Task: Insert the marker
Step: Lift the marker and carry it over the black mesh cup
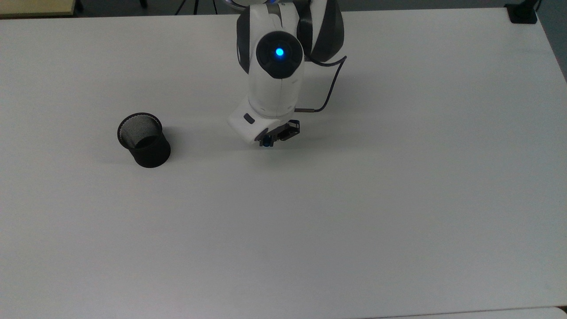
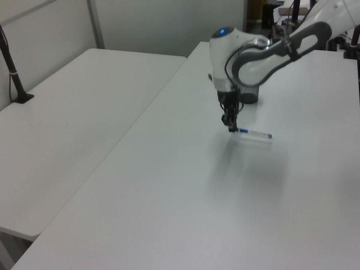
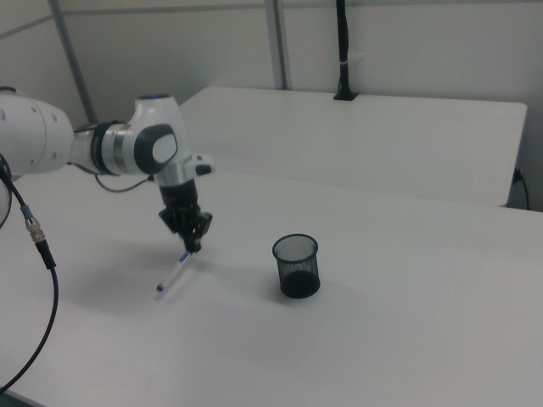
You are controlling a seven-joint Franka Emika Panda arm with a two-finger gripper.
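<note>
**Clearances and obstructions**

White table (image 1: 398, 199): bare around the black mesh cup (image 1: 144, 139), which stands upright, mouth unobstructed. Open tabletop between cup and gripper (image 1: 271, 138). Arm (image 1: 274, 79) rises over the far side; its cable (image 1: 330, 88) loops beside it.

Table top: broad white table (image 1: 398, 199) with a smooth, matt laminate-like surface that takes soft shadows.
Cup: round black wire-mesh cup (image 1: 144, 140), metal-looking, matt, see-through weave at the wall (image 3: 296, 265).
Marker: slim white-barrelled marker with blue band (image 2: 253, 134), smooth plastic look, faint sheen (image 3: 173, 275).
Arm shell: white robot arm casing (image 1: 271, 88), smooth glossy plastic, with dark grey matt joint covers.
Gripper: black two-finger gripper (image 3: 191, 240), matt dark finish (image 2: 230, 122).
Cable: thin black cable (image 1: 330, 86), smooth rubbery sheath.
</note>
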